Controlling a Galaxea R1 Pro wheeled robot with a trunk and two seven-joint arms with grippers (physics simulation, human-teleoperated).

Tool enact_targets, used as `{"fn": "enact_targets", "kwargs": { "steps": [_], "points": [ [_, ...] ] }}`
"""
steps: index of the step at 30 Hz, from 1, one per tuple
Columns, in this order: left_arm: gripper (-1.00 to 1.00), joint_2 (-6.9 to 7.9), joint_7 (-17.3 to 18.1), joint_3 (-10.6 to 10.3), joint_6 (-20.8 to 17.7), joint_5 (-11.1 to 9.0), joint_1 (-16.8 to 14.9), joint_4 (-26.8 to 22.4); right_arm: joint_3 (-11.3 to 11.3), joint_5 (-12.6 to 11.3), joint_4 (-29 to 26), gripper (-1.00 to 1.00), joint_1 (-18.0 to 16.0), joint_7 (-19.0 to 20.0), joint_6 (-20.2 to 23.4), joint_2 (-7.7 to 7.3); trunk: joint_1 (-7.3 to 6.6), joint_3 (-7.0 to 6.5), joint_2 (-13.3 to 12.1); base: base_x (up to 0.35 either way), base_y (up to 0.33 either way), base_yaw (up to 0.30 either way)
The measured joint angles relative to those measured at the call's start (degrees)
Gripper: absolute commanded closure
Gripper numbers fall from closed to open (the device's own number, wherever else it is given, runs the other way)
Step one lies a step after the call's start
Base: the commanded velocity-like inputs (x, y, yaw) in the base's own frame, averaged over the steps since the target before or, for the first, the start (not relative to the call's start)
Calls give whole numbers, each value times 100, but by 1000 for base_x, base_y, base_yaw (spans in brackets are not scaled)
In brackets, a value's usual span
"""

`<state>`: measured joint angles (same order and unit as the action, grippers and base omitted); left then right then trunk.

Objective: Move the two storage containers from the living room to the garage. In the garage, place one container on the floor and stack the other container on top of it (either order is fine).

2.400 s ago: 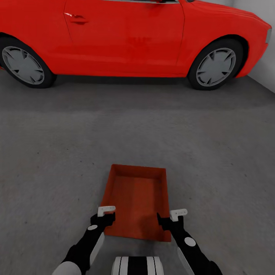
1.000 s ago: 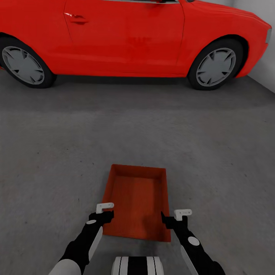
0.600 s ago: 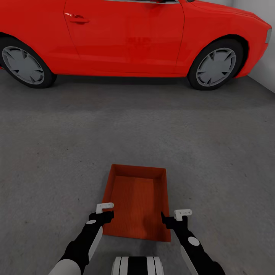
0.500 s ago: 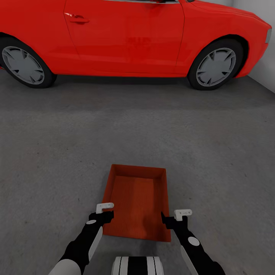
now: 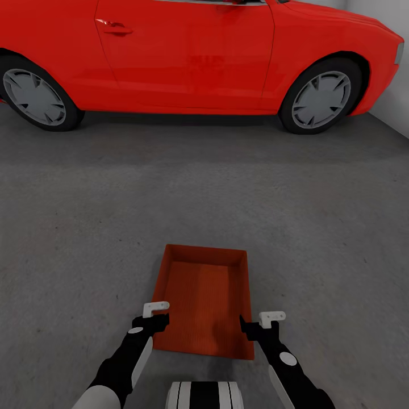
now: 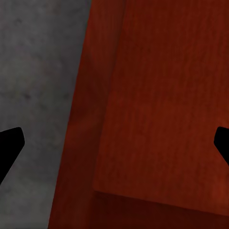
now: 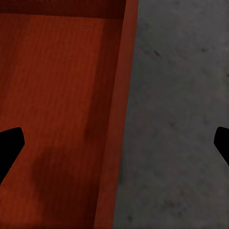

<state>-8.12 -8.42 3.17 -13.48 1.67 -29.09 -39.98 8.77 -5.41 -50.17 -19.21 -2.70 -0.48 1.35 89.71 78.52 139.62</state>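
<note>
Orange-red storage container is sitting on the concrete floor in the head view, near the red car, left gripper and right gripper now hanging spread, off its walls; released since earlier, so the first placement looks done. Left wrist view: fingers are straddling the wall. Right wrist view: likewise. No writing readable.

The glossy red car is cut off by the head view's top and left edges, so its roof, windows and rear end are out of sight. In each wrist view the orange-red open-topped storage box runs past the frame, leaving its full outline untold. The black fingertips show as slivers at the frame sides.
</note>
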Motion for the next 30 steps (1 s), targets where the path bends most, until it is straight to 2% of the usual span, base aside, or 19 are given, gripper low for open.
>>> {"fn": "enact_targets", "kwargs": {
  "steps": [22,30],
  "points": [
    [-100,0,8,-1,2,0,0,4,0,0,0,-100,0,0,0,0,0,0,0,0,0,0],
    [-100,0,9,-5,0,0,0,9,0,0,0,-100,-2,0,0,0,-175,-143,-319,0,0,0]
  ]
}}
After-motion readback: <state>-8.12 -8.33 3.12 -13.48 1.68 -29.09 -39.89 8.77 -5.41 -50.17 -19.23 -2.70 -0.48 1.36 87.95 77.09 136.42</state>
